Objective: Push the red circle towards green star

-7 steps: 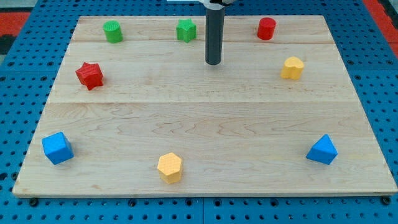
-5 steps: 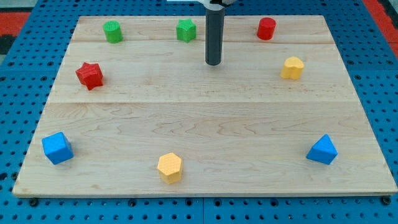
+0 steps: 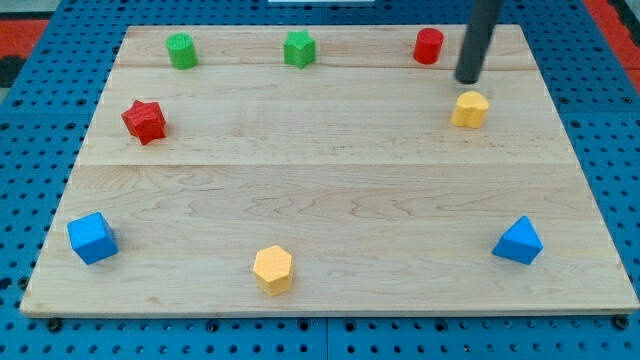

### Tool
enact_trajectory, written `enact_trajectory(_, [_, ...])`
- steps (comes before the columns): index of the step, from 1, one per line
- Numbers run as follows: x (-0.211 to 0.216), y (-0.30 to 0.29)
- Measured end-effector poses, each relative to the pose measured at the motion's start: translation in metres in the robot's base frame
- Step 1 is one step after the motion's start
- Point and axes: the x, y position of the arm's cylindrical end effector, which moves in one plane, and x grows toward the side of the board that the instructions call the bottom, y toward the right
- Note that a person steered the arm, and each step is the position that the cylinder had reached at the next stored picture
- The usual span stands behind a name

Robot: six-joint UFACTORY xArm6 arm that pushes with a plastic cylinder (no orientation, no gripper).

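Since we're going from the view's left, first up is the blue cube [image 3: 92, 238] near the bottom-left corner of the wooden board [image 3: 320, 190]. Above it sits the red star [image 3: 144, 120], and further up, close to the top edge, the green cylinder [image 3: 181, 50]. Moving along, the yellow hexagon [image 3: 273, 269] sits near the bottom edge, left of centre. The green star [image 3: 299, 48] is up by the top edge, a bit left of the middle. Well apart from it, over to the view's right and on roughly the same row, is the red circle [image 3: 428, 46], a short upright red cylinder really. My tip [image 3: 467, 79] is just to the right of that red circle and slightly below it, not touching it as far as I can tell, and it's just above the yellow block [image 3: 470, 109]. No jaws on this rig, just a plain dark rod, so nothing is clenched or grasped. Last one, the blue block [image 3: 518, 241] sits near the bottom right, shape kinda wedge-like.
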Motion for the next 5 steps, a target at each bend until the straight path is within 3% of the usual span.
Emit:
enact_trajectory(2, [-0.066,0.028])
enact_trajectory(4, [-0.036,-0.028])
enact_trajectory(5, [-0.04,-0.013])
